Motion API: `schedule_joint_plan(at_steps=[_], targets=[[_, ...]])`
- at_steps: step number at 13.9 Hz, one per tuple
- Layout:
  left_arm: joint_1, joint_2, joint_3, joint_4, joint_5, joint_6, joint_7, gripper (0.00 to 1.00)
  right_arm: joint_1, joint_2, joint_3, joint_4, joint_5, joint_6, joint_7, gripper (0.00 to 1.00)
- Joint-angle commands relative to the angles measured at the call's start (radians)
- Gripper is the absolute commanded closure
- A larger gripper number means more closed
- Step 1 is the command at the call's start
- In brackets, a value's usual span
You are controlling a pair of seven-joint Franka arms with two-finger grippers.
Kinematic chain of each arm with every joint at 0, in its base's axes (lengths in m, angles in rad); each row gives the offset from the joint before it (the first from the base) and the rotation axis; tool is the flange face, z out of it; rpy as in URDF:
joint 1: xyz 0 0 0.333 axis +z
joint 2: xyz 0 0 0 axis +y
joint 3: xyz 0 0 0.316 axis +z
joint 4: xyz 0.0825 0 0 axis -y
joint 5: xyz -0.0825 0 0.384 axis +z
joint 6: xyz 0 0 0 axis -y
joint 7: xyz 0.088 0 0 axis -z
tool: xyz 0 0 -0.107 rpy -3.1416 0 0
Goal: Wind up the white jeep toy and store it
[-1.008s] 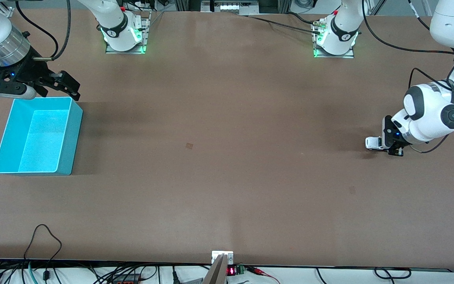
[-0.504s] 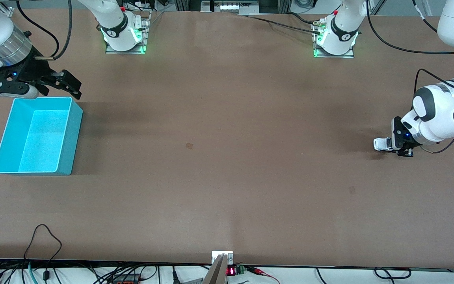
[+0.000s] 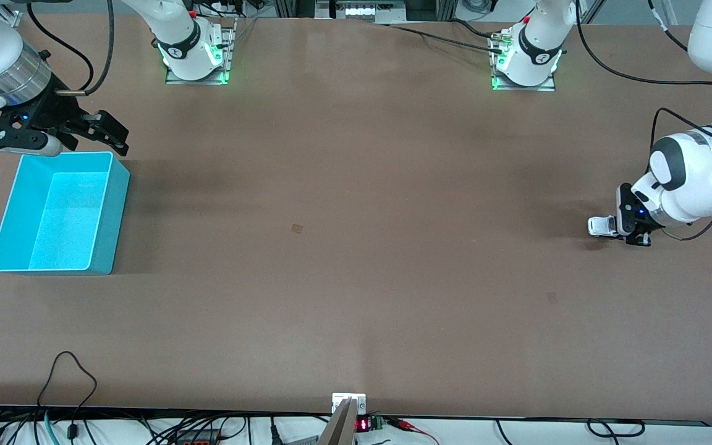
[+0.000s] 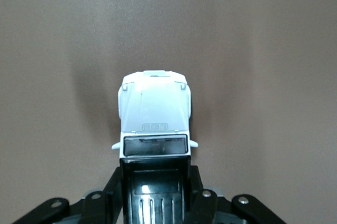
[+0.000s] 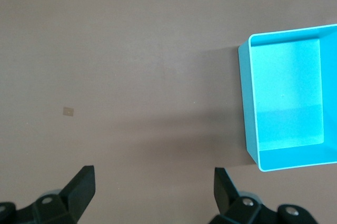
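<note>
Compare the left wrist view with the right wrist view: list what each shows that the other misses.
Only the left wrist view shows the white jeep toy, its black-roofed rear gripped between the fingers of the left claw. Only the right wrist view shows the turquoise bin, with nothing in it, a small square mark on the table, and the open right claw. Both share the brown table.

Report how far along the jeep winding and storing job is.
Done: the left gripper has shut on the white jeep toy, low at the table near the left arm's end. In hand: presumably the winding; that cannot be confirmed. Left: storing. The turquoise bin holds nothing, and the right gripper waits open above its rim.
</note>
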Motion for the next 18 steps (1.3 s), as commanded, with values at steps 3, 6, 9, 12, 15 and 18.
schedule_joint_plan(at_steps=[3,6,9,12,15,18], targets=[[0.027,0.065,-0.005,0.023,0.018,-0.001,0.015,0.00,0.004,-0.009,0.004,0.010,0.007,-0.088,0.002,0.00],[0.024,0.034,-0.006,0.032,0.014,-0.044,0.001,0.00,-0.008,0.000,0.007,0.036,0.033,-0.091,-0.055,0.00],[0.016,-0.013,-0.032,0.083,0.013,-0.218,-0.049,0.00,-0.040,0.029,0.007,0.087,0.038,-0.091,-0.084,0.00],[0.015,-0.071,-0.084,0.112,0.014,-0.375,-0.160,0.00,-0.071,0.069,0.009,0.142,0.061,-0.093,-0.101,0.00],[0.015,-0.095,-0.140,0.219,0.018,-0.594,-0.275,0.00,-0.081,0.100,0.009,0.177,0.061,-0.091,-0.147,0.00],[0.015,-0.095,-0.207,0.362,0.018,-0.842,-0.459,0.00,-0.072,0.103,0.007,0.185,0.063,-0.096,-0.145,0.00]])
